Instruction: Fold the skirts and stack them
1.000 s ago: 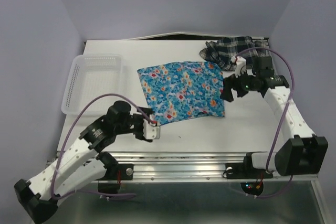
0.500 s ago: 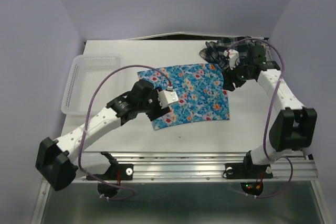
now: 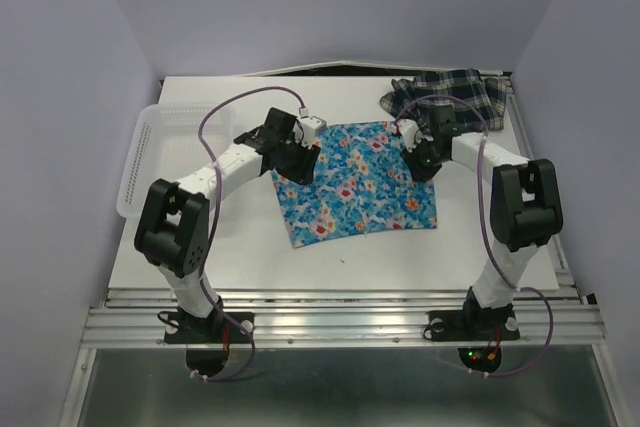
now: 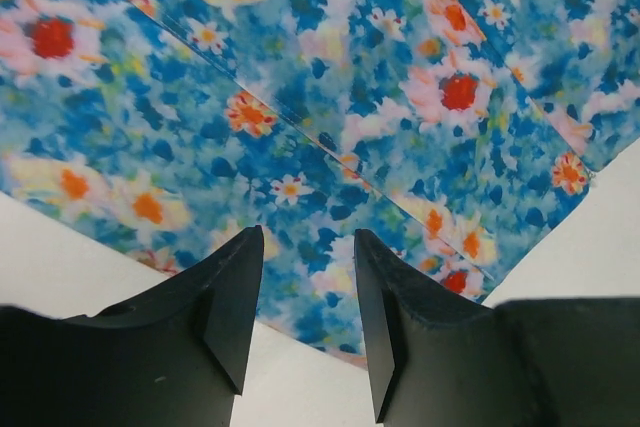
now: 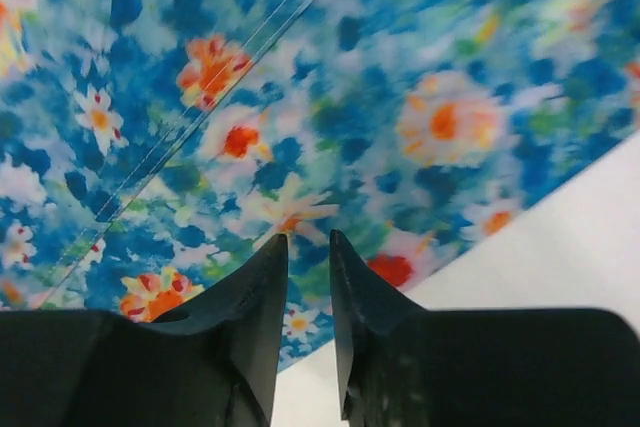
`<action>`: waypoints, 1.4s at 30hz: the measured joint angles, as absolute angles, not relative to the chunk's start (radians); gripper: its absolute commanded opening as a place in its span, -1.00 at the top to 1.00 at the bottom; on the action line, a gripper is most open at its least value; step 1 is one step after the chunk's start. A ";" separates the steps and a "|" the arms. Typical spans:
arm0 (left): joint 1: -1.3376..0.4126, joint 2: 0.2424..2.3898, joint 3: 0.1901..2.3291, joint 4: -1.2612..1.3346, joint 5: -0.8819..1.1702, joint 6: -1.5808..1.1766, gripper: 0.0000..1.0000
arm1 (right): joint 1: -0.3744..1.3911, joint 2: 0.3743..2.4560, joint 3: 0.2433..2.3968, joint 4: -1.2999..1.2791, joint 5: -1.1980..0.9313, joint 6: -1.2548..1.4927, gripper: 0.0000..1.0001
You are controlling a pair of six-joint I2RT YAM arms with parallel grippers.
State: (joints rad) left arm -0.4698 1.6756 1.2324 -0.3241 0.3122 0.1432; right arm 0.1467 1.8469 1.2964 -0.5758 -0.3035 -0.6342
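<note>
The left pincer [image 3: 298, 160] hovers well above the far left corner of the blue floral skirt [image 3: 360, 182]. In its wrist view the left pincer [image 4: 307, 242] stands about half open. Its two black fingers [image 4: 225, 297] frame the skirt's hem, with printed cloth showing in the gap and bare white bench [image 4: 600, 237] just beside the right finger. No fold rises between the jaws. The tips hang clear of the fabric.

The right pincer [image 3: 418, 155] sits partway along the skirt's right edge, level with the left one across the cloth. Seen from its own wrist, the right pincer [image 5: 307, 240] is nearly closed. Only a narrow slit is left between the fingers [image 5: 250, 307], and the floral skirt [image 5: 300, 97] fills that slit. The hem runs diagonally just beside the tips, with bench [image 5: 560, 247] beyond it. No cloth is visibly pinched, and contact cannot be judged.

The floral skirt [image 4: 330, 97] lies spread flat between the two pincers and reaches from them back toward the arm bases. Past the right pincer, at the far right corner of the bench [image 3: 250, 237], the dark plaid skirt [image 3: 450, 92] lies in a rumpled heap, apart from the floral one. Outboard of the left pincer a white plastic lattice basket [image 3: 185, 109] rests at the bench's left edge. Plain lilac walls [image 3: 300, 7] close in the bench on three sides.
</note>
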 measured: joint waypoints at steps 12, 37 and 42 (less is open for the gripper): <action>-0.465 1.867 1.304 -0.338 0.259 0.080 -0.04 | 0.350 1.707 1.013 -0.490 -0.196 -0.788 0.46; -0.558 2.246 1.905 -0.382 0.305 0.209 -0.18 | 0.509 1.379 1.176 -0.624 -0.369 -0.470 -0.18; -0.491 2.052 1.800 -0.371 0.278 0.212 -0.18 | 0.379 1.412 1.173 -0.627 -0.360 -0.483 -0.32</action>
State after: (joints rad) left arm -0.4911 2.0518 1.7996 -0.3706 0.2779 0.2115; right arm 0.3790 1.4124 1.1732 -0.6273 -0.3599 -0.4828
